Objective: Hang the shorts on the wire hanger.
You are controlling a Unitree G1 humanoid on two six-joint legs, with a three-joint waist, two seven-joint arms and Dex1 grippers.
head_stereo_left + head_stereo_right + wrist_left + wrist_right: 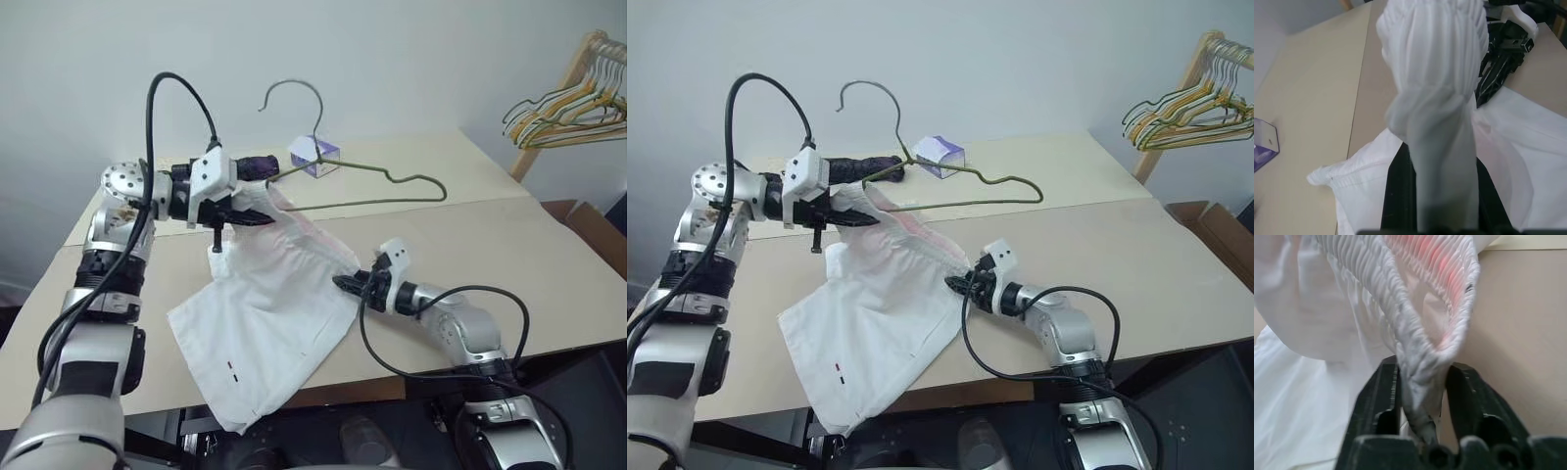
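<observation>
**Now Spreading the Waistband Toward the Hanger Arm**

Currently we hold the shorts [265,323] at two waistband points. Our left gripper [257,217] is clenched on gathered elastic, raised above the table's far-left region; our right gripper [1422,396] is pinching the elastic nearer the front edge. The wire hanger [377,176] stands just beyond the left gripper. We judge that tensioning the band evenly, without releasing either pinch, opens it best for the hanger's arm.
</observation>
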